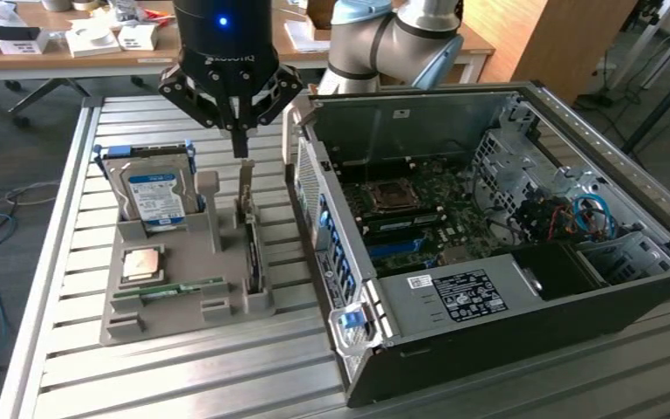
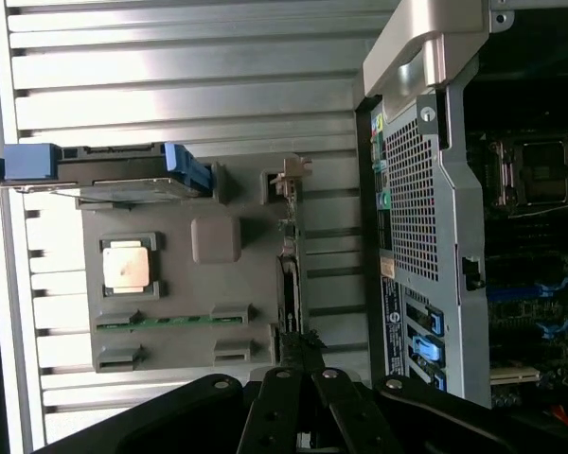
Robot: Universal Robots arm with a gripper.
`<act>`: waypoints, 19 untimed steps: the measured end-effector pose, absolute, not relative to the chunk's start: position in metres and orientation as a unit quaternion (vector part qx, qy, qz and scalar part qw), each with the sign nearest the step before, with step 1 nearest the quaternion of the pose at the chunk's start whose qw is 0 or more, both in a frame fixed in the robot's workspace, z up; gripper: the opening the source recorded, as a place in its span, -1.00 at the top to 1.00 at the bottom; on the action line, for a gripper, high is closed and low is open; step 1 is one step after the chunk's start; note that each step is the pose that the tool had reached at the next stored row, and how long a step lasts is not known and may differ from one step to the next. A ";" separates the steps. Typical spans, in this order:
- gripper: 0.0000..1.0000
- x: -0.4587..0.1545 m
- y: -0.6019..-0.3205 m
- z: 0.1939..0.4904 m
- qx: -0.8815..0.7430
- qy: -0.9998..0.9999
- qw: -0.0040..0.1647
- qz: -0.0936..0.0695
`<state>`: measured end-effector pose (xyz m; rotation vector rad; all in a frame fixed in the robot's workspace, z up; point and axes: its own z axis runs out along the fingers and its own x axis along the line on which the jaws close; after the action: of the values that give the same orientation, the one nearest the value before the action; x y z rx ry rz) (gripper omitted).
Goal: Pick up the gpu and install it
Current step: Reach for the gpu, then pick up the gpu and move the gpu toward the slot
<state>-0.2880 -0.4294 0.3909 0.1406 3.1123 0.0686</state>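
A slatted metal tabletop carries an open computer case on the exterior view's right, its motherboard exposed. Just beside the case, to the exterior view's left, lies a grey holder tray. A hard drive stands upright at the tray's far end. The gpu stands on edge in a slot along the tray side nearest the case, with the case wall close by. The gripper hangs over the gpu's far end, its fingers drawn together and holding nothing. Near the hard drive lie a CPU and a memory stick. The wrist view shows the gpu edge-on as a thin dark strip, while the exterior view shows a cluttered desk far behind.
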 end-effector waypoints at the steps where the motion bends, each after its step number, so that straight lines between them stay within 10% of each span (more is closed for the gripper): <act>1: 0.79 -0.288 -0.429 0.391 0.045 0.999 0.013 0.022; 19: 0.79 -0.290 -0.429 0.391 0.045 0.999 0.013 0.022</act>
<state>-0.2896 -0.4295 0.3909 0.1405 3.1123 0.0686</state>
